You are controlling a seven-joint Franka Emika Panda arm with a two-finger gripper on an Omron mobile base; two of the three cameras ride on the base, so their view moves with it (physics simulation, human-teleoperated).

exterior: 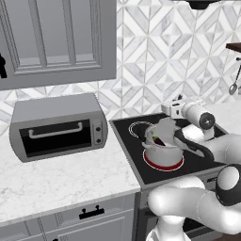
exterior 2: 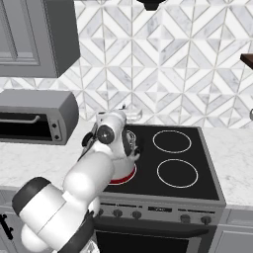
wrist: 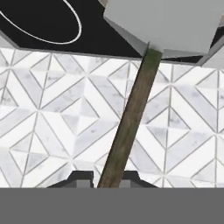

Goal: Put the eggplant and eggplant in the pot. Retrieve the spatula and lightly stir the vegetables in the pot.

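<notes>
- Pot (exterior: 162,153) sits on the near-left burner of the cooktop (exterior: 129,150); a dark eggplant (exterior: 157,140) shows inside, the second can't be made out.
- End effector (wrist: 107,177) is over the pot with the spatula (wrist: 131,113) handle between its tips, blade end away from the hand, likely for stirring; clamped or loosening, can't tell.
- Toaster oven (exterior: 56,127) stands on the counter (exterior: 61,183) to the left, well clear.
- A spoon (exterior: 233,87) hangs at the far right; nothing blocks the pot.

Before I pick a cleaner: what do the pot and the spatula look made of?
The pot looks like enamel or coated metal: matte grey, straight walls. The spatula has a matte light-grey blade, plastic or metal, I cannot tell; its handle shows a brown-green streaky grain, perhaps wood.
</notes>
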